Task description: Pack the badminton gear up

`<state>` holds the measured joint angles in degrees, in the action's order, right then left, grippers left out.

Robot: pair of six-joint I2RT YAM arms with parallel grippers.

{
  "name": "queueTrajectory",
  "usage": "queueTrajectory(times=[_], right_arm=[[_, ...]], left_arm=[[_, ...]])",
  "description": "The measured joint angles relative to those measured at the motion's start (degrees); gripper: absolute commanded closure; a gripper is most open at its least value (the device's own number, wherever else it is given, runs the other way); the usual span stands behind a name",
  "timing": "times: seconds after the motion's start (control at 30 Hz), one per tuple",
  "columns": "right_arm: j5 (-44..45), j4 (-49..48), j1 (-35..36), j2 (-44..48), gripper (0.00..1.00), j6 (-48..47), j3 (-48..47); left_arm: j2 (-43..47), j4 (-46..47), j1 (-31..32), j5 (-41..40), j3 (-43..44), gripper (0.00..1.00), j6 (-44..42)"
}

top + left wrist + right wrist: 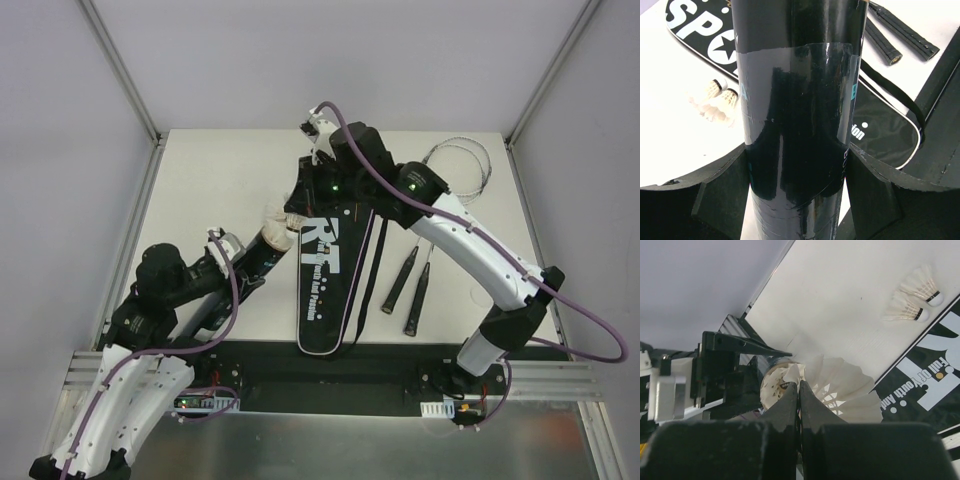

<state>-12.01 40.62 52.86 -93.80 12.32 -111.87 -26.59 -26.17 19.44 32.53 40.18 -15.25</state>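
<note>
The black tube (800, 100) fills the left wrist view, clamped across its shiny wrapped body by the left arm's (160, 290) jaws, one on each side. Small teal print along its edge is too small to read. Seen from above, the tube angles up from the white tabletop (230, 170) with its open mouth toward the bag.

The black racket bag (325, 280) lies lengthwise in the middle of the tabletop, its strap trailing down its right side. White lettering on it shows "SPO" with a star in the O, "RT" from above, and the smaller line "Full Of Youth And Passion".

Two rackets (410, 285) lie just right of the bag, black grips toward the arms, thin silver heads at the far right corner.

The right arm's (460, 225) jaws are pressed together on the feather skirt of a white shuttlecock (840, 385), held at the tube's mouth. Two more shuttlecocks (915, 297) lie side by side on the tabletop just beside the bag's edge.
</note>
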Motion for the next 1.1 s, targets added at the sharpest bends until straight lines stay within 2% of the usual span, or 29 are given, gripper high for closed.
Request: queueTrajectory(times=[0.2, 0.3, 0.4, 0.53, 0.63, 1.03, 1.1], right_arm=[[7.3, -1.4, 2.9, -1.4, 0.99, 1.3, 0.0], [9.4, -1.7, 4.3, -1.5, 0.94, 2.3, 0.0], [11.1, -2.6, 6.0, -1.5, 0.84, 3.3, 0.1], [10.0, -5.0, 7.9, -1.4, 0.47, 5.4, 2.5], [5.6, -5.3, 8.1, -1.4, 0.34, 6.1, 3.6], [-15.3, -8.0, 0.4, 1.2, 0.31, 8.0, 6.8], [-17.8, -8.0, -0.2, 1.2, 0.36, 8.0, 6.8]], left_arm=[[0.7, 0.6, 0.0, 0.2, -0.5, 1.00, 0.7], [1.0, 0.6, 0.0, 0.1, -0.6, 1.00, 0.8], [1.2, 0.6, 0.0, -0.1, -0.6, 1.00, 0.9], [1.2, 0.7, 0.0, -0.2, -0.6, 1.00, 0.9], [1.4, 0.7, 0.0, -0.5, -0.6, 1.00, 1.0], [4.4, 0.4, 0.0, -1.5, -0.7, 1.00, 1.6], [4.4, 0.4, 0.0, -1.5, -0.7, 1.00, 1.6]])
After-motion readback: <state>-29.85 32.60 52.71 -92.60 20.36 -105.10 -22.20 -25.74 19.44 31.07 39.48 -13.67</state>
